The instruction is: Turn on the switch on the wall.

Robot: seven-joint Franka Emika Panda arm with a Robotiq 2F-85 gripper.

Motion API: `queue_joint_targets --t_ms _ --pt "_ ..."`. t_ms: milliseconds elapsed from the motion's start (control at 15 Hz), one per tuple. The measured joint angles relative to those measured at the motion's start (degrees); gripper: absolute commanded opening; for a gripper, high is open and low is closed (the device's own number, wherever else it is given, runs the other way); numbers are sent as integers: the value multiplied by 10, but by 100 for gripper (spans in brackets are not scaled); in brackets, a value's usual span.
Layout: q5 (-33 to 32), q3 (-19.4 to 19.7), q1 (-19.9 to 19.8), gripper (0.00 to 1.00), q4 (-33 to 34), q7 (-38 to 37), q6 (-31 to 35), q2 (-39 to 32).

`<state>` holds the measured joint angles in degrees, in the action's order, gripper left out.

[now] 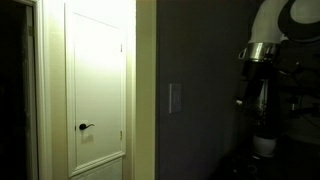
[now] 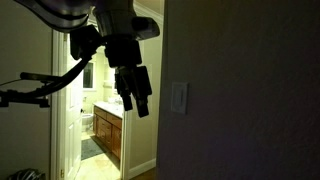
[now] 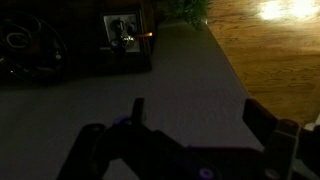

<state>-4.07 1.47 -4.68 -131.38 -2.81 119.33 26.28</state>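
The room is dim. A white wall switch [image 1: 175,97] sits on the dark grey wall and shows in both exterior views [image 2: 179,97]. My gripper [image 2: 136,103] hangs in the air a short way from the switch, at about its height and not touching it. In the wrist view my gripper [image 3: 200,115] is open, its two dark fingers spread wide over a bare grey tabletop with nothing between them. The switch is out of the wrist view. My arm [image 1: 262,50] stands to the right of the switch in an exterior view.
A white door [image 1: 97,70] with a dark lever handle [image 1: 86,127] is to the side of the wall corner. An open doorway shows a lit room with a wooden vanity [image 2: 108,132]. A black stand [image 2: 30,85] reaches in nearby. Wooden floor [image 3: 275,50] lies below.
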Motion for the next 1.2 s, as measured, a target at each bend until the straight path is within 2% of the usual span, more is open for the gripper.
queue_joint_targets --t_ms 600,733,1200 --pt "21 -8 31 100 40 1 59 -63" --pt "28 -11 34 73 58 2 70 -79" --pt "58 -11 38 26 110 2 130 -138"
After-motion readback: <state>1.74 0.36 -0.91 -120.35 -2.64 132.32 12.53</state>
